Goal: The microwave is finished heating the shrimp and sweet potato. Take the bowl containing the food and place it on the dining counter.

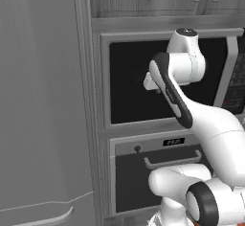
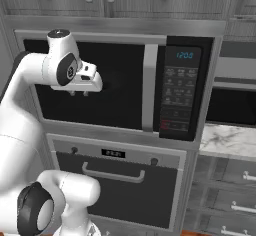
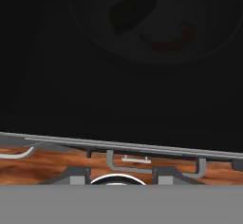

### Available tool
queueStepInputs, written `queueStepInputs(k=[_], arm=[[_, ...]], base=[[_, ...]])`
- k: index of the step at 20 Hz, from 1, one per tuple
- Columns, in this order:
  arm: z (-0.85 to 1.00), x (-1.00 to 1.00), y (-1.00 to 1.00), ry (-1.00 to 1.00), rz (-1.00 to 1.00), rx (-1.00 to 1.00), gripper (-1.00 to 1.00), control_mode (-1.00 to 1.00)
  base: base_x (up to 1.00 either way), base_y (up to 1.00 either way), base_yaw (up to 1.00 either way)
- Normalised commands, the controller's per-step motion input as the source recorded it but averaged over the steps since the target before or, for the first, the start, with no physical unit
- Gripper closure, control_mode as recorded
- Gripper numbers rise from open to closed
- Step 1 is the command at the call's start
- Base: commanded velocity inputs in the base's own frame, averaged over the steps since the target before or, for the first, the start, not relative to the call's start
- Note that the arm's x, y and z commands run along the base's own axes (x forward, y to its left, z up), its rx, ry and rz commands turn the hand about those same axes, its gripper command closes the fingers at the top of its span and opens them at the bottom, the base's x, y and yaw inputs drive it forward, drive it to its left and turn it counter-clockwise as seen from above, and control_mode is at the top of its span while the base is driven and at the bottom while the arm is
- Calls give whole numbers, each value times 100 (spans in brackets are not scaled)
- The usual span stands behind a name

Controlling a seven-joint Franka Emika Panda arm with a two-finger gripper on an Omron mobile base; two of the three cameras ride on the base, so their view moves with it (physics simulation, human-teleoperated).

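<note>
The gripper (image 2: 79,93) hangs just before the microwave (image 2: 120,85) door's black glass, left of the upright silver handle (image 2: 148,87); its fingers are spread. Through that glass the hand view dimly shows the round bowl (image 3: 152,23), holding a dark oblong sweet potato (image 3: 133,9) and a curved orange shrimp (image 3: 168,39).

The white arm is raised and bent, its gripper (image 2: 79,93) pointing down, fingers spread apart.
</note>
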Motion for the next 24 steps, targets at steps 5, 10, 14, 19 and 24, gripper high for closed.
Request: queueStepInputs(k=[5,10,14,19,24], arm=[[0,-20,-2,-3,0,0,-100,-100],[0,-18,-1,0,0,0,-100,-100],[-5,-37,-7,0,0,0,-100,100],[0,0,0,0,0,0,-100,100],[0,0,0,0,0,0,-100,100]], base=[[0,0,0],[0,0,0],[-35,-12,0],[-48,-44,-2],[-29,-71,-5]])
